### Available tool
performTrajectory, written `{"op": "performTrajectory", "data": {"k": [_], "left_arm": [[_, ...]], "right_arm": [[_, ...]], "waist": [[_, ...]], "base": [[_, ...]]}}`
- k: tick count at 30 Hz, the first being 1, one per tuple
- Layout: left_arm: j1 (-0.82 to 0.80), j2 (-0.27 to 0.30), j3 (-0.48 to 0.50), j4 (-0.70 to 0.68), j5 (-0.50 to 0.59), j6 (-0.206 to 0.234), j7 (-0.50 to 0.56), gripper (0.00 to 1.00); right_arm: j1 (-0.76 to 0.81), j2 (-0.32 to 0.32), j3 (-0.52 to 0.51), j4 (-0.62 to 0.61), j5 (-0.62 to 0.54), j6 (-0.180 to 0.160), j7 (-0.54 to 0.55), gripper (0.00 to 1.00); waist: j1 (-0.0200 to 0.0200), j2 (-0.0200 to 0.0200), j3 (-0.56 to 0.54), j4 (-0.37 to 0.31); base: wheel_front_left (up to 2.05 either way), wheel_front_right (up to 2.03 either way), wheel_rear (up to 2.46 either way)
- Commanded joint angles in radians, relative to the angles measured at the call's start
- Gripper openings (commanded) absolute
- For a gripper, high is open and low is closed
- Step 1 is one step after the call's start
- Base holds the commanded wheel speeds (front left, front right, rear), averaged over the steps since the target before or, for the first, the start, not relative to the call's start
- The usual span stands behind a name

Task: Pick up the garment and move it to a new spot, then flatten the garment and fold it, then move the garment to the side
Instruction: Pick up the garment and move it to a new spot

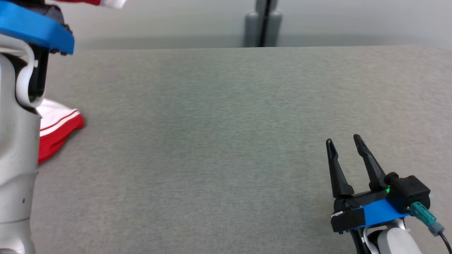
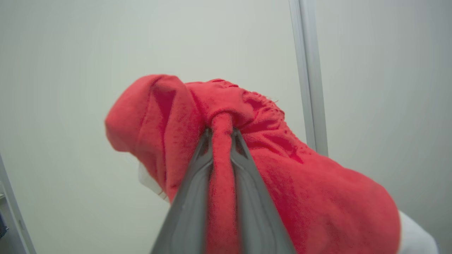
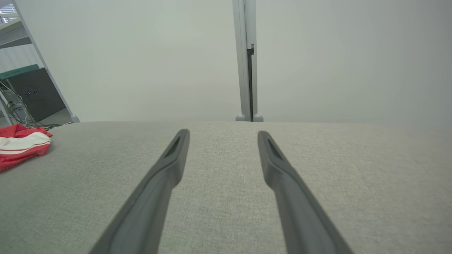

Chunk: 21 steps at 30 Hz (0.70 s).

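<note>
Head view: gray woven-cloth counter is spreading flat and matte. The right end effector is sitting low right, its two long dark tapered fingers standing apart, holding nothing, tips pointing up the view. The pale glossy left forearm with a blue plastic bracket is covering the left edge. The garment, soft red knit with white bands, is peeking out from behind the forearm, its rounded end resting on the counter and pointing right, stripes running diagonally; another red-white scrap is showing at the top edge. Left wrist view: the left end effector is pinching a rolled fold of the garment between nearly closed fingers, fuzzy red cloth bunching around the tips and draping down right, a white edge showing low right; its long axis is not readable here. Right wrist view: the open fingers are hovering over the counter, with the garment lying crumpled far left, white band running left-right, well apart from them. A gray post is standing behind.
</note>
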Motion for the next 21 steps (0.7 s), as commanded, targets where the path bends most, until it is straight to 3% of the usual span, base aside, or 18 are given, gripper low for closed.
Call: {"op": "performTrajectory", "data": {"k": [1,10,21], "left_arm": [[-0.004,-0.007,-0.010,-0.041,-0.008,-0.001,0.011,0.00],[0.044,-0.053,-0.079,-0.230,-0.015,0.007,0.058,0.00],[0.225,-0.129,-0.197,-0.148,-0.002,0.018,0.013,0.00]], "right_arm": [[0.001,-0.005,0.005,0.004,0.006,0.000,-0.007,1.00],[-0.005,-0.005,0.040,0.029,0.049,0.000,-0.021,1.00],[-0.011,-0.005,0.052,0.014,0.077,0.000,-0.022,1.00]], "waist": [[0.0001,0.0001,-0.024,-0.043],[0.0001,0.0001,-0.009,-0.199],[0.0001,0.0001,0.014,-0.290]], "base": [[0.00,0.00,0.00],[0.00,0.00,0.00],[0.00,0.00,0.00]]}}
